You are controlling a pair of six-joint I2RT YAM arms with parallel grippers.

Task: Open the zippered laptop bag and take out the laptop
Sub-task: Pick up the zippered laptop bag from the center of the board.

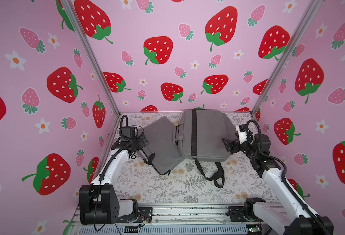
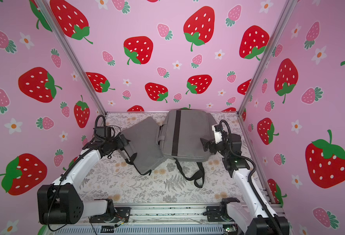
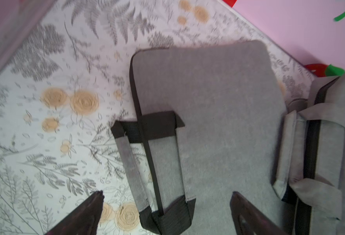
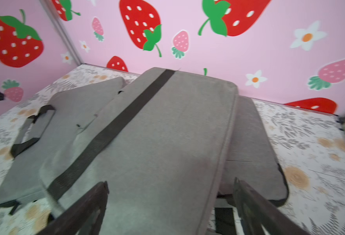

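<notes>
On the mat (image 1: 167, 189) — backpack (image 1: 208, 138) overlapping grey sleeve (image 1: 161, 142).

White arms (image 1: 114, 164) with black joints (image 1: 98, 201) and ribbed black cables (image 1: 105, 171)

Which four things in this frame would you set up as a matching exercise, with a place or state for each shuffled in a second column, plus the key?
Column one:
1. slim grey bag
2. striped grey bag
3. black strap loop
4. right gripper

Column two:
A. open, at the right-hand edge of a bag
B. trails over the floral mat toward the robot's base
C. has a black band across its top
D. lies askew under the open left gripper

Pairs: 1-D, 2-C, 3-B, 4-A.
</notes>
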